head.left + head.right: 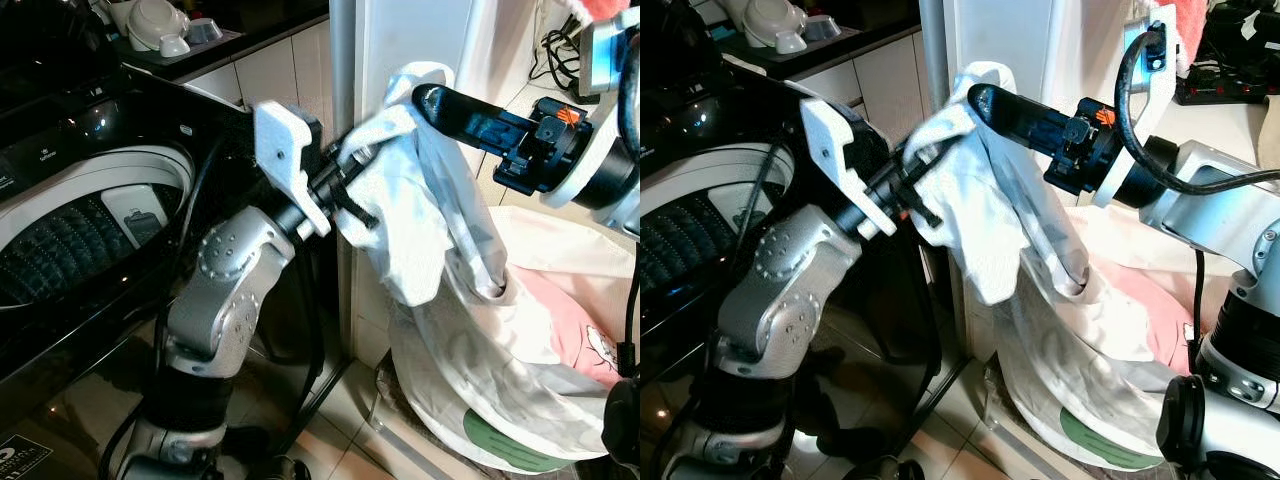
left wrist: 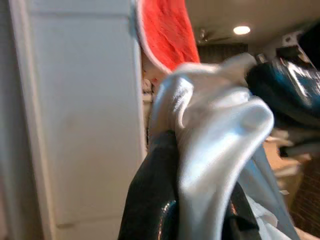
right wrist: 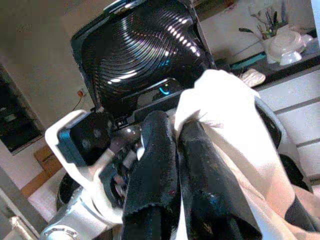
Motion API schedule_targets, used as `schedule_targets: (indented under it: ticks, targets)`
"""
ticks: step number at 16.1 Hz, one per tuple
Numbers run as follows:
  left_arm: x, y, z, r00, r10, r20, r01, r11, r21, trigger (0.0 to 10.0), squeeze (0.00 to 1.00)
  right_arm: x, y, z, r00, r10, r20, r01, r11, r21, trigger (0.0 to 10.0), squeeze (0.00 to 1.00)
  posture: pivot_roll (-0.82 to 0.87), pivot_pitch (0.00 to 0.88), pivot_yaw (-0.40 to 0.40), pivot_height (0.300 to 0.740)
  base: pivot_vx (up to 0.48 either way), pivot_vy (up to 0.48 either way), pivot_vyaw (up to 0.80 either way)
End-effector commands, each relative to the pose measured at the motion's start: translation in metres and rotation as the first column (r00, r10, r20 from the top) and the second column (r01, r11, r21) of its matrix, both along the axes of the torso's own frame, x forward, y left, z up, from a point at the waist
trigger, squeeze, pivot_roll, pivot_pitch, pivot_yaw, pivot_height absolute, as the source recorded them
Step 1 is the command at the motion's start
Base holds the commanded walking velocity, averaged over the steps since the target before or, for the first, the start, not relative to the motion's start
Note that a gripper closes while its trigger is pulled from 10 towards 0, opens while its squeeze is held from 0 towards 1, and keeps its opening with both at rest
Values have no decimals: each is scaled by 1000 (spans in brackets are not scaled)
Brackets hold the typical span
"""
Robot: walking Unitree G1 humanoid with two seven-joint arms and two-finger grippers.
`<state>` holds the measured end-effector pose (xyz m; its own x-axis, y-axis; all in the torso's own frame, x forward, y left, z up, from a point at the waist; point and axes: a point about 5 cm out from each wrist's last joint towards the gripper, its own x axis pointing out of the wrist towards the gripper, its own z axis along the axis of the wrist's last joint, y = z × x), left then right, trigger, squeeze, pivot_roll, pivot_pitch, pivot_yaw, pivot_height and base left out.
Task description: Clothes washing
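- We hold the white garment (image 1: 420,190) aloft in both claws — left claw (image 1: 350,190) and right claw (image 1: 430,100) each clamped on it — its tail trailing in the laundry basket (image 1: 400,420).
- Nothing yet lies in the washer drum (image 1: 70,240); loading remains.

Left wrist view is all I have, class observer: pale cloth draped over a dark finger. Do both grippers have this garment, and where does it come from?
Observer: Yes. The left gripper and the right gripper both grip the white garment, held up between them.
Operator: Where does the rest of it hang?
Observer: It trails down into a pile of pale laundry low on the robot's right.
Operator: And the washing machine?
Observer: The washing machine stands on the robot's left, with its drum open from above.
Operator: Is the lid up?
Observer: Yes, the right wrist view shows the dark lid raised behind the left gripper.
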<state>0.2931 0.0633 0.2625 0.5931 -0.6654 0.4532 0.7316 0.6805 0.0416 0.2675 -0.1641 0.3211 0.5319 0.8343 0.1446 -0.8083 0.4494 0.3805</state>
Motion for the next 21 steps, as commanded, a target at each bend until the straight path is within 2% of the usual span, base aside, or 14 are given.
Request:
schedule_targets:
  ticks: [1,4,5,8,9,10,12,13,14,15,16,18,19,21]
  targets:
    - [11,23,8,991,135,20,-135,990,-31,0,0,-4,2,6,999,19,51,-19,1000,2,10000,1000,-84,0,103,740,0,0,0]
    - [29,70,41,920,375,116,-367,926,-89,0,0,-5,4,7,997,1,76,1,999,-34,10000,906,-83,0,107,740,0,0,0]
    - [34,90,57,866,466,180,-459,885,-82,0,0,-5,4,6,997,-6,78,10,999,-52,10000,0,-80,0,107,740,0,0,0]
    - [23,182,146,365,764,532,-856,500,-131,0,0,-7,7,2,996,1,89,7,996,-92,10000,0,-72,0,108,740,0,0,0]
    - [15,198,166,230,769,597,-902,399,-165,0,0,-7,8,0,996,2,89,7,995,-99,10000,0,-65,0,104,740,0,0,0]
    - [21,209,169,186,746,640,-942,321,-101,0,0,-7,9,-4,996,1,86,8,994,-106,10000,0,-65,0,105,740,0,0,0]
    - [41,211,149,282,736,616,-947,316,56,0,0,-7,11,-9,997,1,79,9,992,-128,10000,0,-66,0,105,740,0,0,0]
    - [61,207,122,390,730,561,-920,334,204,0,0,-7,14,-15,997,1,74,11,987,-161,10000,0,-70,0,106,740,0,0,0]
    - [82,203,83,498,717,488,-858,325,399,1686,0,-7,17,-21,998,1,67,12,980,-201,10000,0,-77,0,109,740,0,0,0]
    - [92,204,56,533,718,446,-807,275,522,4471,0,-8,20,-26,998,5,58,9,971,-238,10000,0,-84,0,114,740,0,0,0]
    - [96,210,33,535,753,384,-761,233,605,10000,0,-11,24,-35,999,14,45,0,955,-296,10000,0,-88,0,117,740,0,0,0]
    - [95,230,5,465,849,252,-680,161,716,10000,0,-16,29,-47,999,29,27,-17,932,-363,10000,0,-94,0,123,740,0,0,0]
    - [93,236,-2,465,866,185,-616,166,770,10000,992,-17,29,-50,999,28,25,-17,927,-375,10000,0,-90,0,122,740,0,0,0]
    - [89,245,-2,472,866,163,-554,147,819,10000,1000,-18,30,-53,999,28,20,-19,923,-385,10000,0,-86,0,119,740,0,0,0]
